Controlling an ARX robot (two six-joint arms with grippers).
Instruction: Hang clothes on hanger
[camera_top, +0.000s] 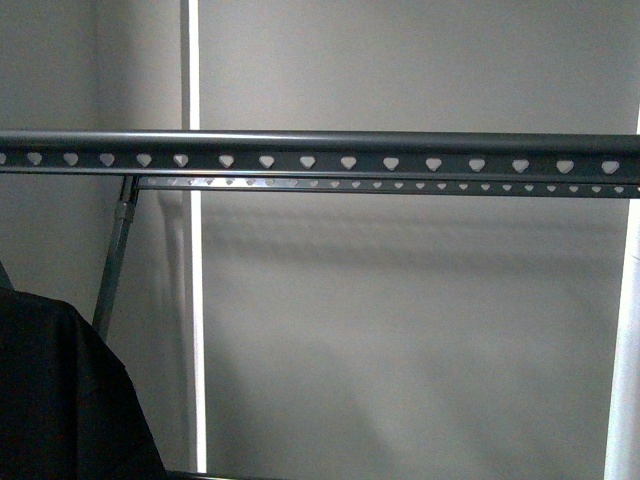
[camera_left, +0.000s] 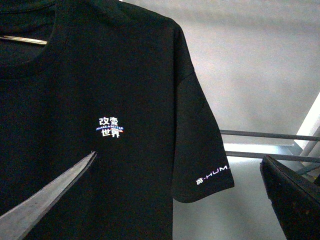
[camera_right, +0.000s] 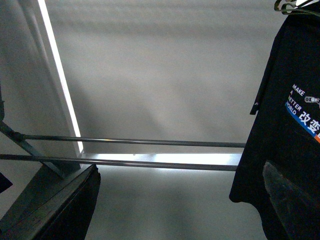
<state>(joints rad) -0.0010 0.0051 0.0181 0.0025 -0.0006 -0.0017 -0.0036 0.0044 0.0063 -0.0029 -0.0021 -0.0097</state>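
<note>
**Left gripper (camera_left: 180, 155) and right gripper (camera_right: 180, 167) gape empty**

Black T-shirt (camera_left: 125, 75) hangs below the rail (camera_top: 320, 150), toward its left, mostly cut off in the front view. Whatever carries its wire hanger (camera_right: 290, 6) lies out of frame.

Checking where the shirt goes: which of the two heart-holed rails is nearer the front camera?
The upper rail, thicker with bigger heart holes; the lower rail just beneath looks thinner, its holes smaller.

grey wall (camera_top: 420, 330) — plain, faintly shadowed | bright white vertical strip (camera_top: 195, 300) — left of centre on wall
</note>
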